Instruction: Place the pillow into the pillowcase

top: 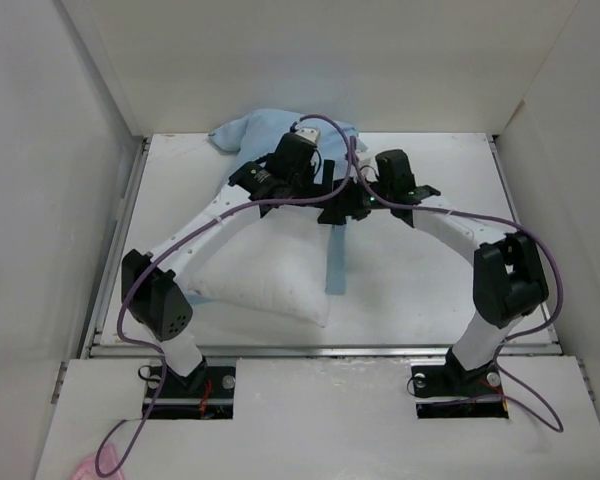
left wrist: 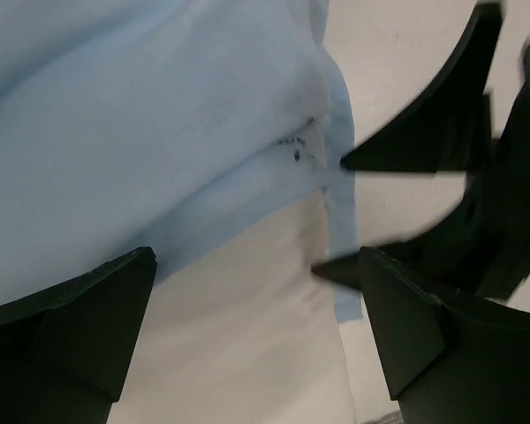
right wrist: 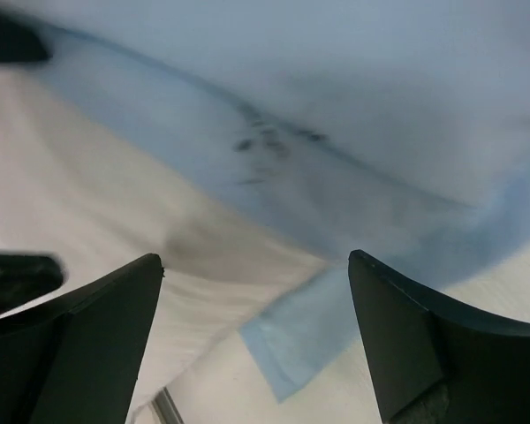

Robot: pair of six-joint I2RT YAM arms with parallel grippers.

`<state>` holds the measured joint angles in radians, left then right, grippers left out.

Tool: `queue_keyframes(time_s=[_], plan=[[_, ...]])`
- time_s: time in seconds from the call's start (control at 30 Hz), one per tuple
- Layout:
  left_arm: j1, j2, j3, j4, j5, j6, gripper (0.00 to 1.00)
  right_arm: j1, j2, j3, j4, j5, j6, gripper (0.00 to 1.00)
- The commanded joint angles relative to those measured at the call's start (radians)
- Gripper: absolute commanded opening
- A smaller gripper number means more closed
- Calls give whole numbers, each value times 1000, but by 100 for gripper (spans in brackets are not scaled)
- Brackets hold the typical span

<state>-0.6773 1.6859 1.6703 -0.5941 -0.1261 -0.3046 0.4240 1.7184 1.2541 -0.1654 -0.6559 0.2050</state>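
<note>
The pillow (top: 265, 275) lies on the bench (top: 430, 280), left of the middle, with its near corner towards the arms. The pillowcase (top: 265, 130) is bunched in a rumpled blue heap at the far edge, just beyond the pillow. A narrow blue strip of it runs down along the pillow's right side. Both arms reach in and meet over the pillow's far end, right where the white meets the blue. From the left wrist, the left hand (left wrist: 256, 256) is spread wide and released, gripping nothing. Its two black fingers sit on either side of the seam, where the blue cloth lies over the white cushion. There are a few small dark smudges on the blue fabric (left wrist: 300, 150) close to that edge. The right hand's fingers (left wrist: 424, 124) show just beside it, over the blue strip at the pillow's right edge. From its own camera, the right hand (right wrist: 256, 258) is also spread apart with nothing pinched between the fingers. Pillow shows below to the left and blue cloth above. That view is soft and blurred, so I can't tell whether the pillow's end sits inside the case's mouth or merely under a flap of it.
</note>
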Motion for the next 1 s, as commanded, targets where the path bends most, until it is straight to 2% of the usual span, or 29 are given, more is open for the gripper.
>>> queue_keyframes(time_s=[0.0, 0.1, 0.27, 0.3, 0.37, 0.47, 0.53, 0.57, 0.6, 0.63, 0.7, 0.73, 0.83, 0.97], plan=[[-88, -65, 23, -142, -106, -28, 100, -123, -34, 7, 44, -31, 65, 91], [-129, -110, -18, -260, -182, -114, 100, -191, -97, -68, 12, -5, 41, 91], [-162, -125, -107, -288, -132, -139, 100, -250, -131, -142, -22, 59, 31, 94], [-162, -103, -118, -297, -132, -139, 100, -261, -122, -151, -22, 59, 45, 94], [-162, -8, -118, -328, -232, -181, 100, -261, -109, -151, -13, 59, 45, 94], [-162, 111, -23, -433, -424, -269, 100, -261, -100, -160, 47, -20, 57, 94], [-150, 202, -11, -412, -446, -269, 100, -261, -91, -169, 75, -51, 57, 94], [-140, 224, -11, -388, -402, -243, 100, -261, -91, -170, 75, -51, 57, 94], [-140, 254, -11, -362, -380, -223, 96, -261, -91, -180, 87, -51, 45, 94], [-130, 255, -26, -299, -359, -184, 79, -261, -91, -189, 87, -36, 45, 94], [-120, 264, -52, -248, -292, -163, 30, -234, -91, -190, 96, -19, 1, 94], [-120, 264, -52, -239, -291, -163, 0, -190, -79, -190, 96, 58, 1, 95], [-111, 226, -6, -213, -348, -149, 0, -127, -5, -144, 106, 165, -18, 97], [-81, 169, 66, -168, -383, -111, 0, -105, 124, -95, 211, 90, 22, 97]])
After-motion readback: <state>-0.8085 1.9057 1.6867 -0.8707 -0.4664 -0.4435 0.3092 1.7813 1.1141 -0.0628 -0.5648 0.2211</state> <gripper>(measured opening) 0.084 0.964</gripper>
